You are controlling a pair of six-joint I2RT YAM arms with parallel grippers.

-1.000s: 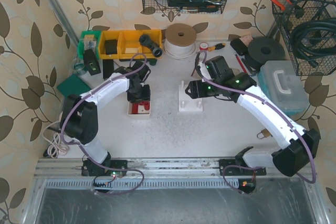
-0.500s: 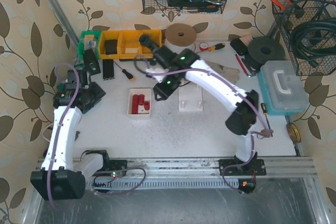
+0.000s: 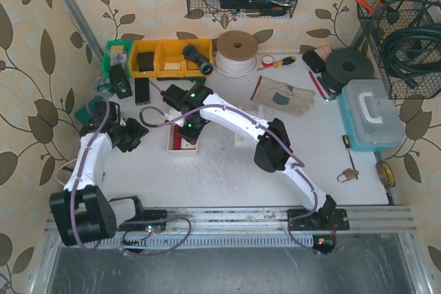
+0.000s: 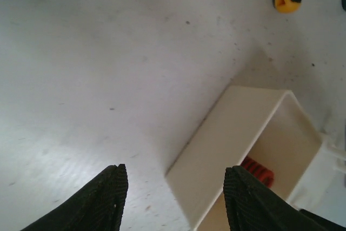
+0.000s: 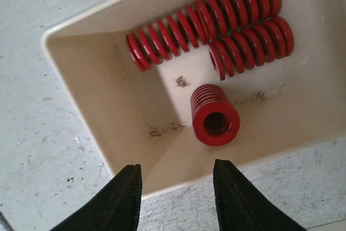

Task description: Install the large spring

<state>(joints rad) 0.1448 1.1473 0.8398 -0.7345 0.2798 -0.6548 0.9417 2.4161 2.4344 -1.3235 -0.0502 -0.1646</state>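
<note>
In cream tray (image 5: 102,106): two of four large springs (image 5: 201,19), red coils, lying end to end close along one wall. Next to them another spring (image 5: 251,41), also lying; a stubby spring (image 5: 215,116) stands on end. Over the tray rim, right gripper (image 5: 175,167), fingers apart, empty. Beside the tray, left gripper (image 4: 175,172), spread, empty, over table (image 4: 108,52).

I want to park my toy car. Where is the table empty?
Bare table lies in front of the tray, toward the near rail, and between the glove and padlock. The back by the yellow bins is crowded.
</note>
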